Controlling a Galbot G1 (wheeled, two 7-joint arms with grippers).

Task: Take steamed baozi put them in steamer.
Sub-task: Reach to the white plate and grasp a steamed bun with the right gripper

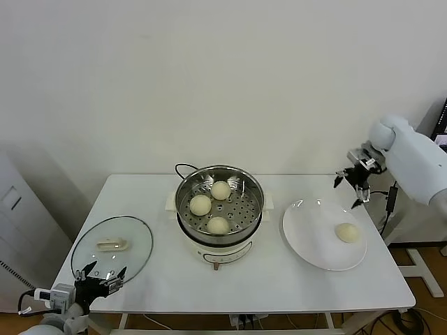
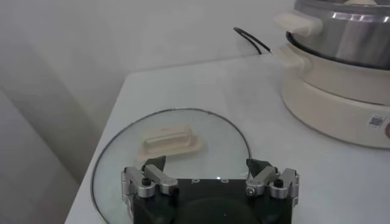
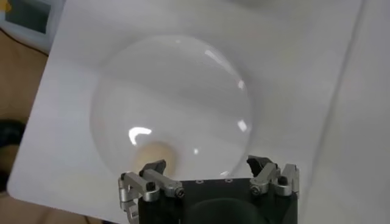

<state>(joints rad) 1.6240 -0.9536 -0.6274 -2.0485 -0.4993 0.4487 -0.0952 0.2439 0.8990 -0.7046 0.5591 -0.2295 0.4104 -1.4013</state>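
The steel steamer (image 1: pixel 219 183) stands at the table's middle on its cream pot body (image 2: pixel 341 91). Three baozi lie in it: one at the back (image 1: pixel 221 190), one to the left (image 1: pixel 200 204), one at the front (image 1: pixel 218 225). A fourth baozi (image 1: pixel 346 232) lies on the white plate (image 1: pixel 307 237) at the right; in the right wrist view it shows (image 3: pixel 155 153) on the plate (image 3: pixel 183 91). My right gripper (image 1: pixel 350 187) is open and empty, raised above the plate's far right edge. My left gripper (image 1: pixel 103 273) is open and empty at the table's front left, over the glass lid's near edge.
The round glass lid (image 1: pixel 112 244) with a white handle (image 2: pixel 172 142) lies flat at the left of the table. A black cord (image 2: pixel 251 39) runs behind the pot. The table's right edge lies just beyond the plate.
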